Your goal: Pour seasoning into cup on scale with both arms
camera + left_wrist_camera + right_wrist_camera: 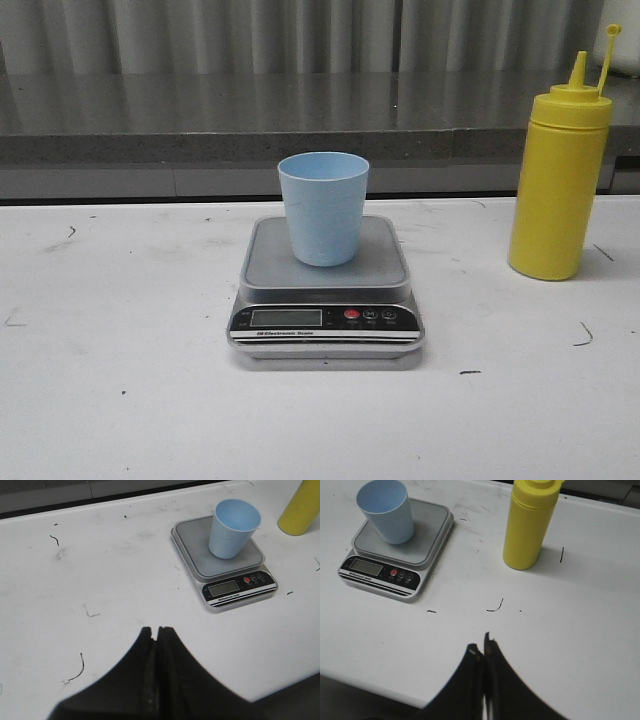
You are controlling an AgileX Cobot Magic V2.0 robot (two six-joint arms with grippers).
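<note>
The pale blue cup [323, 207] stands upright on the silver scale [326, 310] at the table's middle. The cup [233, 527] and scale [235, 587] also show in the left wrist view, and the cup [387, 511] and scale [380, 572] in the right wrist view. The yellow seasoning bottle [558, 175] stands upright to the right of the scale, cap strap up; it shows in the right wrist view [527, 522] and partly in the left wrist view [300, 507]. My left gripper [156, 629] is shut and empty, near the table's front. My right gripper [481, 642] is shut and empty, short of the bottle. Neither arm shows in the front view.
A white table [120, 300] with small black marks carries everything. A grey ledge [200, 110] and a curtain run along the back. The table's front edge [365, 677] lies close below the right gripper.
</note>
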